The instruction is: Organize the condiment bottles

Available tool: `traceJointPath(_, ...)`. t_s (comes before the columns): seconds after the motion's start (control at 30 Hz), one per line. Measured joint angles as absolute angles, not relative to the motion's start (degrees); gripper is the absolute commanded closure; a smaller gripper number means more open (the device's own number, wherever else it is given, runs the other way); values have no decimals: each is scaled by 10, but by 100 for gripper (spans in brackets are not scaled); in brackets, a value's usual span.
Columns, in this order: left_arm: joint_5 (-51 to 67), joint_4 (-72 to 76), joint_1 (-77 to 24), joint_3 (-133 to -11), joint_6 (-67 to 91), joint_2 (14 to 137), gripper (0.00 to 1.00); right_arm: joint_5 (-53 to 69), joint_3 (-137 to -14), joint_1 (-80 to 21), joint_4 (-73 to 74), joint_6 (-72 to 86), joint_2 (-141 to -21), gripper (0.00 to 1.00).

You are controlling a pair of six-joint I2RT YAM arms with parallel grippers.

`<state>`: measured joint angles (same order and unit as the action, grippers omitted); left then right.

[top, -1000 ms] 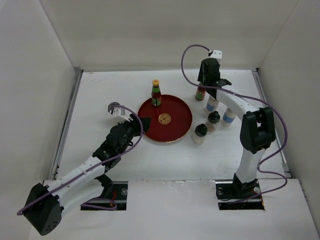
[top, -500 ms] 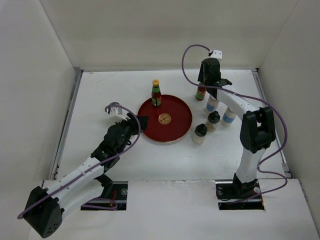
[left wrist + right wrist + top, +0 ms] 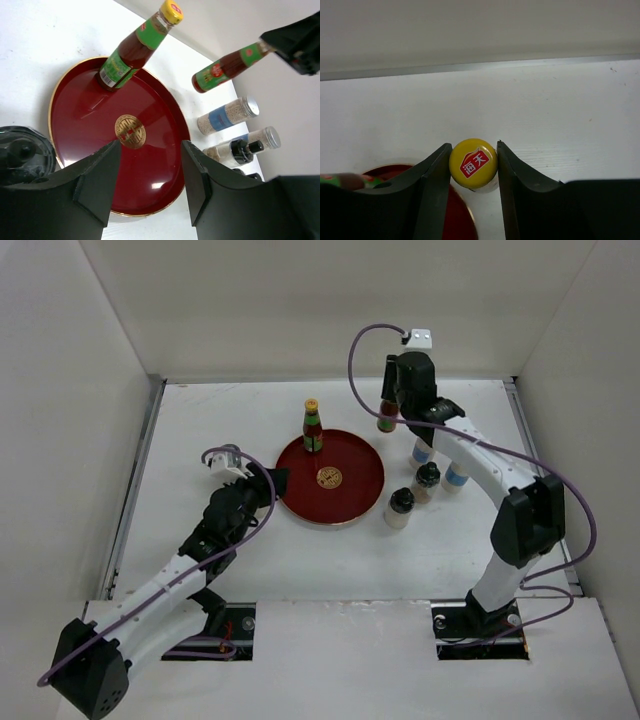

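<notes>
One slim red bottle with a yellow cap stands at the back of the round red tray; it also shows in the left wrist view. My right gripper is shut on the cap of the second red bottle and holds it in the air just right of the tray's back edge, as the left wrist view shows. Two white shakers and two dark-lidded jars stand right of the tray. My left gripper is open and empty at the tray's left rim.
White walls close in the table on the left, back and right. The tray's gold emblem lies between my left fingers in the left wrist view. The tray's rim shows below the held bottle in the right wrist view.
My right gripper has lifted the second red bottle off the table and moved it left toward the tray. My left arm has drawn back a little to the left.
</notes>
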<state>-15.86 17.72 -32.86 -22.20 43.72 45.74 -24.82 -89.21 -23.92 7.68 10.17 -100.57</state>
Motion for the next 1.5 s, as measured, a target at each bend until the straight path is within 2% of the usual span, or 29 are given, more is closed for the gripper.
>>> traceJointPath(0.33, -209, 104, -298, -242, 437, 421, 51, -234, -892, -340, 51, 103, -999, 70)
traceJointPath(0.63, -246, 60, -283, -256, 430, 419, 50, -222, -895, -357, 39, 103, -1086, 70)
traceJointPath(0.73, -255, 52, -276, -257, 423, 419, 47, -219, -895, -357, 22, 105, -1090, 68)
traceJointPath(0.8, -266, 44, -273, -259, 418, 419, 40, -218, -891, -357, 15, 106, -1090, 58)
traceJointPath(0.93, -294, 21, -265, -277, 408, 426, 30, -218, -878, -357, -15, 118, -1089, 25)
traceJointPath(1.03, -316, 3, -254, -308, 399, 447, 25, -218, -855, -357, -41, 125, -1074, 13)
traceJointPath(1.27, -335, -34, -213, -392, 375, 535, 17, -213, -766, -359, -58, 156, -974, 0)
traceJointPath(1.5, -327, -68, -181, -450, 348, 634, 17, -205, -588, -388, -110, 215, -794, 0)
